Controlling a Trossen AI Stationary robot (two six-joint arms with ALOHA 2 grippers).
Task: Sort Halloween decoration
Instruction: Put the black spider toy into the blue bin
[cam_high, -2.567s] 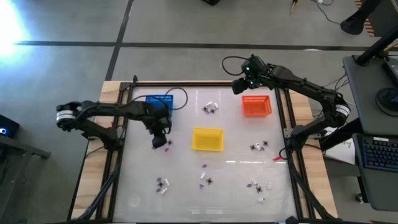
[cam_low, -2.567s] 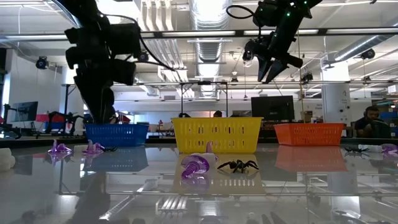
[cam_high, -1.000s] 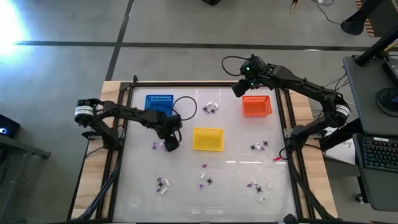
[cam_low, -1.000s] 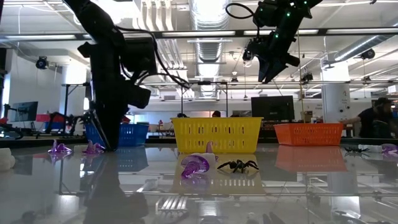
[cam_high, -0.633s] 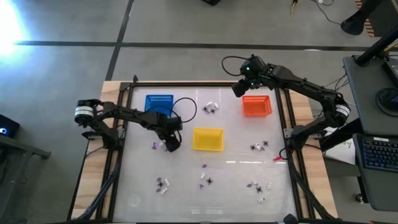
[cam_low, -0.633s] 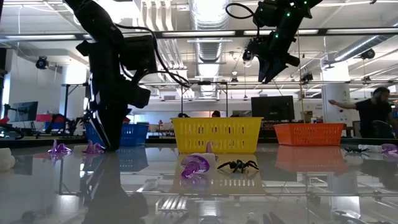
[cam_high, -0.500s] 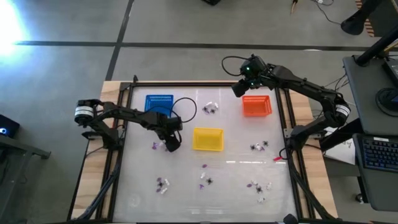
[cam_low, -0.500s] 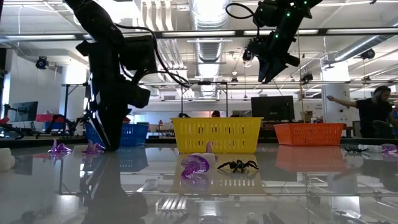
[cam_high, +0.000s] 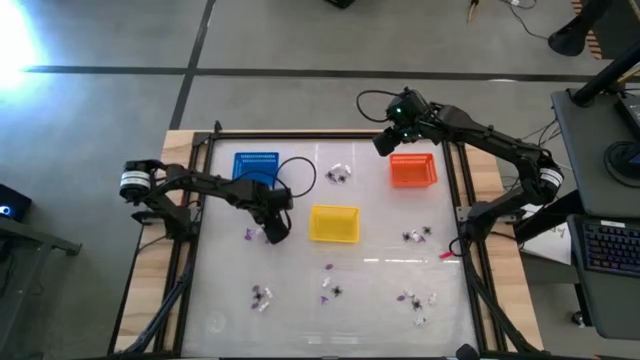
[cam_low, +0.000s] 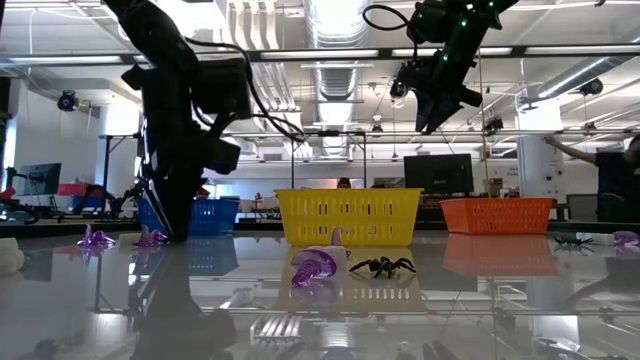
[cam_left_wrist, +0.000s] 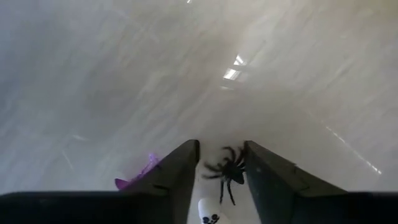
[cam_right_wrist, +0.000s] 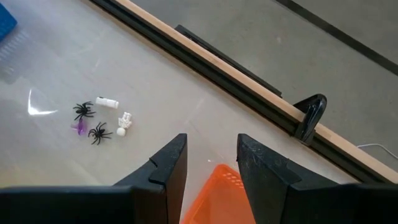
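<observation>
My left gripper (cam_high: 272, 232) is low over the table between the blue basket (cam_high: 256, 165) and the yellow basket (cam_high: 333, 223). It is open. In the left wrist view its fingers (cam_left_wrist: 222, 149) stand on either side of a black spider trinket (cam_left_wrist: 227, 171), with a purple trinket (cam_left_wrist: 140, 177) and a white one (cam_left_wrist: 210, 216) close by. My right gripper (cam_high: 385, 143) hangs open and empty high above the far edge, beside the orange basket (cam_high: 412, 170). More trinkets lie in small clusters (cam_high: 338, 174), (cam_high: 415, 236), (cam_high: 262, 296). My left gripper comes down from above with one finger (cam_left_wrist: 177, 171) on each side of the black spider's body (cam_left_wrist: 229, 174). Whether the fingers touch it, I cannot tell. The spider lies flat on the table.
Further trinkets lie toward the near edge (cam_high: 330, 290), (cam_high: 415, 300); the low view shows a purple one (cam_low: 312, 268) and a black spider (cam_low: 383, 266) in front of the yellow basket. A dark frame rail (cam_right_wrist: 249, 74) runs along the far edge. A person stands beyond the table (cam_low: 615, 180).
</observation>
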